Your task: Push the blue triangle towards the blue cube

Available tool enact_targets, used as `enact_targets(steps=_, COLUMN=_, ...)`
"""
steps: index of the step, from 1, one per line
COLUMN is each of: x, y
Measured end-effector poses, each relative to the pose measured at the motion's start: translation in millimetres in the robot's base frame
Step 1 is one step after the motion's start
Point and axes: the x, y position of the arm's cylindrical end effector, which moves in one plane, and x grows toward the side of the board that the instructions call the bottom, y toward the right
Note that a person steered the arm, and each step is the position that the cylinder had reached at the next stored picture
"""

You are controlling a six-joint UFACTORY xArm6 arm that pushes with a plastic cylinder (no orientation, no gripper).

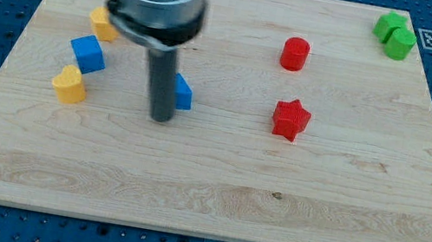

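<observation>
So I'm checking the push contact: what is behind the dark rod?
The blue triangle sits behind the rod; only its right part shows. My tip hides whether they touch.

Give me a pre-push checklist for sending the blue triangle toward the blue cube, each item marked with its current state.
1. Target in view: blue cube sits clear at the view's left. Ok.
2. Blue triangle visible: partly hidden behind the rod, only its right part shows. Ok.
3. My tip on the pushing side: it stands at the triangle's left, between triangle and cube. Not ok.
4. Tip touching the triangle: the rod overlaps it. Cannot tell.
5. Path to the cube: wood between them is bare, but two yellow blocks flank the cube. Ok, with care.
</observation>
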Motion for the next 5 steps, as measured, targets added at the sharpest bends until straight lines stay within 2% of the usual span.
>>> enact_targets(steps=1, x=1.0, y=3.6)
enact_targets(steps=3, x=8.5, y=105.4)
enact_targets(steps=4, x=-12.0, y=103.1)
enact_targets(steps=5, x=-14.1, y=56.1)
